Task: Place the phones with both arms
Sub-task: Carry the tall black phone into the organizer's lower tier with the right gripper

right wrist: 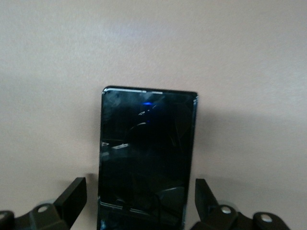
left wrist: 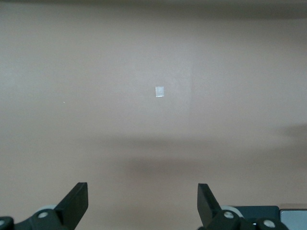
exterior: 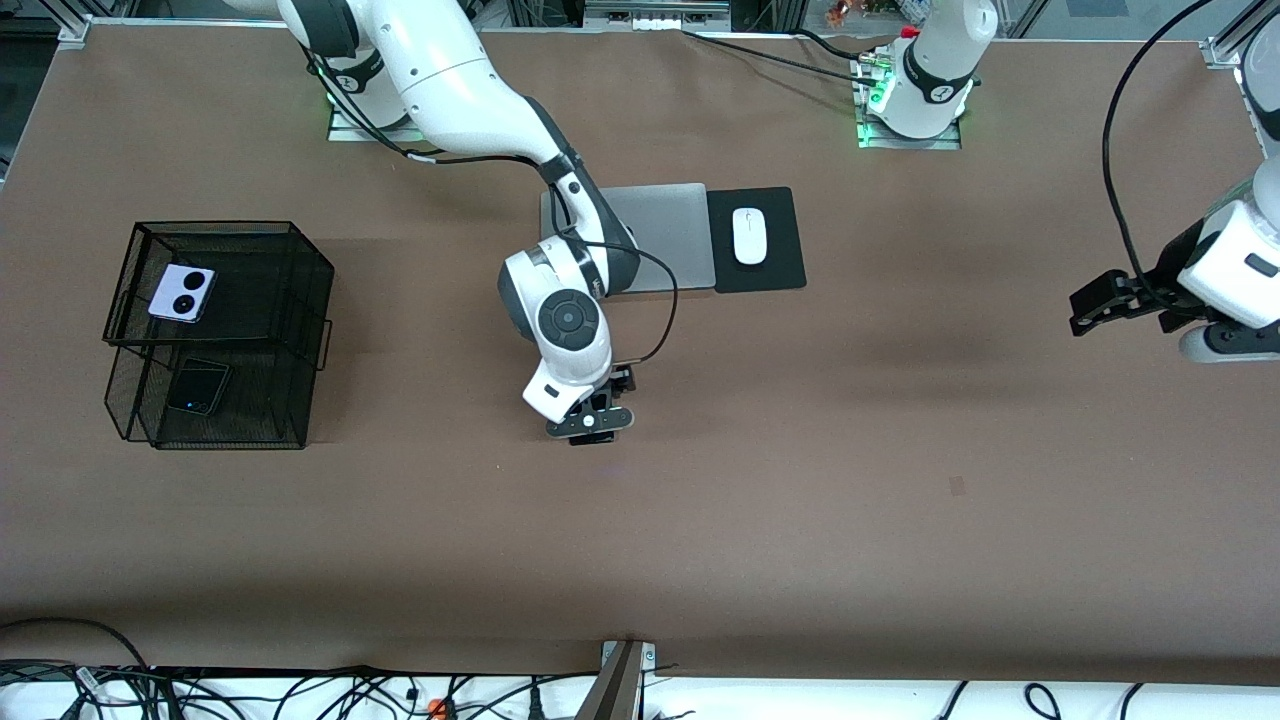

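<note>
At frame centre, the right gripper (exterior: 590,425) is poised with jaws spread astride the long phone (right wrist: 146,153), flat on the table (exterior: 800,500); a skewed closure could slide it. The left gripper (exterior: 1100,305), spread and empty, waits at the right edge. Two small phones (exterior: 182,293) are seen in the wire basket (exterior: 300,300), mid-left.

Brown desk (exterior: 800,500). On it: a black wire basket (exterior: 215,335) toward the right arm's end; a silver laptop (exterior: 665,235) mid-desk, touching a black mouse pad (exterior: 775,260); a long black phone (right wrist: 146,153) lying flat.

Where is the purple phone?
In the front view, the lavender phone lies on the top tier of the black mesh rack, above the small black phone.
</note>
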{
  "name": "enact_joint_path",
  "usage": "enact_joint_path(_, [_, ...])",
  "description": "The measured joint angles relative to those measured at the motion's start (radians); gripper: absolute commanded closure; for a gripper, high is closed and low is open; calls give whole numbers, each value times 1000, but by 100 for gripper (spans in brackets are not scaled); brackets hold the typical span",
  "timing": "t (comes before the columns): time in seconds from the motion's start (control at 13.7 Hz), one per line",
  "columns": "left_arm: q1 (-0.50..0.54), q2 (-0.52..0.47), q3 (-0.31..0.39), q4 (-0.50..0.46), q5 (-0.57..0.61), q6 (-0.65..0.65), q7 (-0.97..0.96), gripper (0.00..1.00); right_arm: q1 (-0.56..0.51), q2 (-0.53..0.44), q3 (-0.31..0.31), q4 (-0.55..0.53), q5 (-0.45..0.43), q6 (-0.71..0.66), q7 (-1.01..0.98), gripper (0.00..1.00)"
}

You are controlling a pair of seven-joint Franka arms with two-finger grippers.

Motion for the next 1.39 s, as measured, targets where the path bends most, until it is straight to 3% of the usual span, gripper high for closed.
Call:
enact_joint_path(0.22, [0,-13,8,-10,-11,0,1,0,4,-2,-1,-12,0,21,0,56])
enact_joint_path(0.29, [0,-13,8,-13,-11,0,1,0,6,-1,-2,-13,0,23,0,59])
enact_joint_path(0.66, [0,-14,7,-30,-11,-1,1,0,9,-3,-14,-12,-1,22,-3,59])
enact_joint_path(0.81, [-1,-14,6,-39,-11,-1,1,0,11,-18,-61,-3,0,-16,-3,58])
enact_joint_path(1.1, [-4,-14,4,-42,-11,-1,1,0,-31,-155,-193,3,2,-295,-9,59])
enact_joint_path(1.39, [-7,-14,3,-43,-11,-1,1,0,-228,-329,-244,3,2,-647,-123,62])
